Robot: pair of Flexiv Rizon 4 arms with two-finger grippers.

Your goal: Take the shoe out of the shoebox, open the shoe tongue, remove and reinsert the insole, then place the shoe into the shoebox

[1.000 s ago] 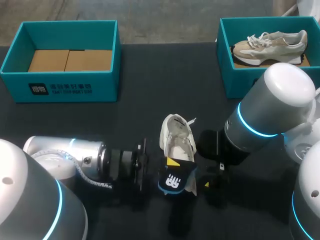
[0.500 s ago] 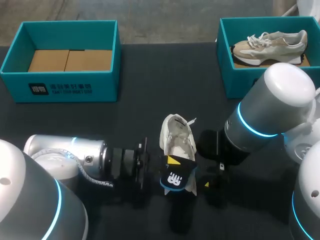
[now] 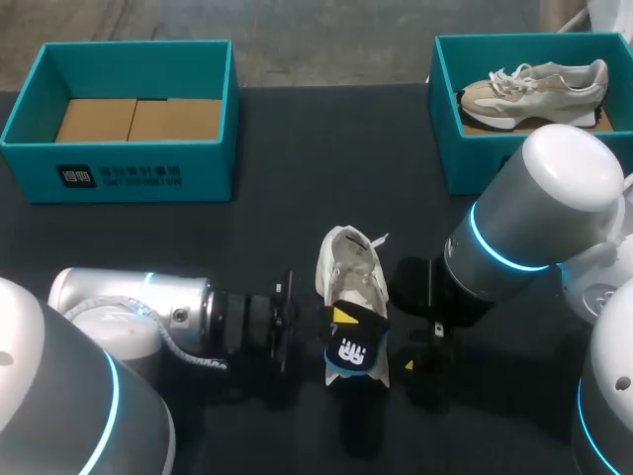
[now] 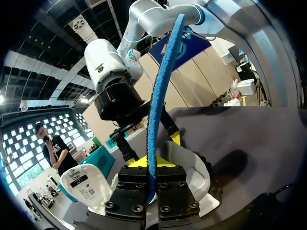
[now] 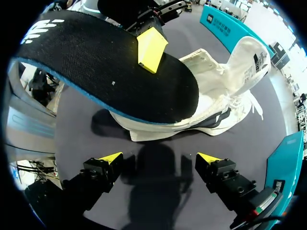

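Left pincer [image 4: 151,168] clamps the insole [image 4: 160,86] over the shoe [image 3: 348,269] — right pincer [image 5: 160,160] gapes empty; next, I'd slide it back inside.

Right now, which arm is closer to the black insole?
Left. The left fingers pinch the insole; the right fingers, open, hang beside the shoe, clear of the insole.

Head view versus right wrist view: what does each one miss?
Only the head view looks into the boxes: the left box holds no shoe, the right box holds a tan shoe. Only the right wrist view clearly shows the right gripper open and empty. Both show the white shoe and the insole in the left gripper.
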